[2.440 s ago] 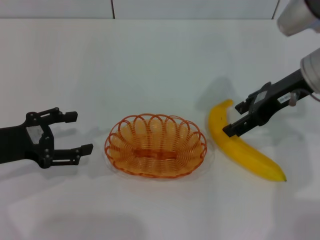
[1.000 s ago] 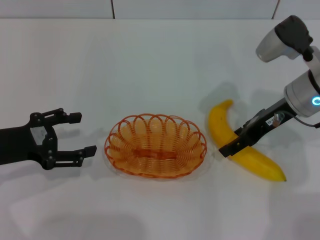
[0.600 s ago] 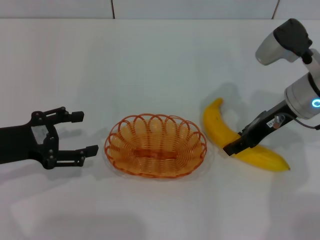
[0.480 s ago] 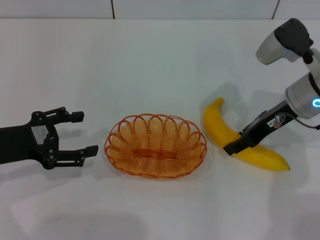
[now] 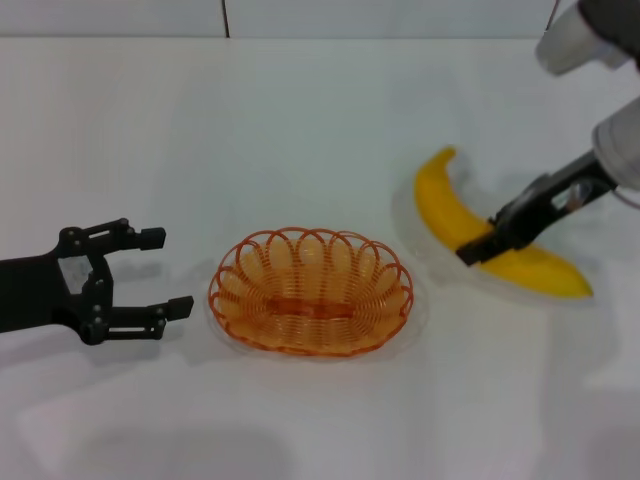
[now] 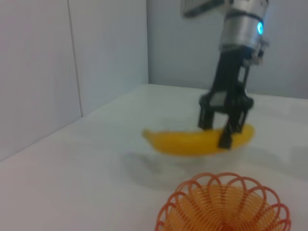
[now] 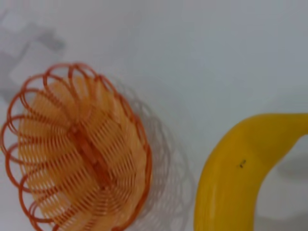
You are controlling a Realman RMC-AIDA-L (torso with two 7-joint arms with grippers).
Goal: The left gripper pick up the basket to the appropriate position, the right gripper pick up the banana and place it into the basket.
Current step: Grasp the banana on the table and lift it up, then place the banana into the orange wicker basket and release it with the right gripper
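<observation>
The orange wire basket (image 5: 310, 300) sits on the white table just left of centre, with nothing in it. To its left, a short gap away, my left gripper (image 5: 168, 272) hangs open with its fingers pointing at the rim. To the right, my right gripper (image 5: 478, 250) is shut on the yellow banana (image 5: 445, 215) near its middle. The banana hangs a little above the table with its shadow under it. In the left wrist view the right gripper (image 6: 221, 137) holds the banana (image 6: 187, 142) beyond the basket (image 6: 226, 207). The right wrist view shows the basket (image 7: 72, 154) and the banana (image 7: 236, 187).
The white table (image 5: 300, 130) stretches back to a pale wall with a seam (image 5: 225, 18). Nothing else lies on it.
The right gripper closed on the banana, turned it slightly on the table, then lifted it up and away from the table. The left gripper and basket stayed almost still.
</observation>
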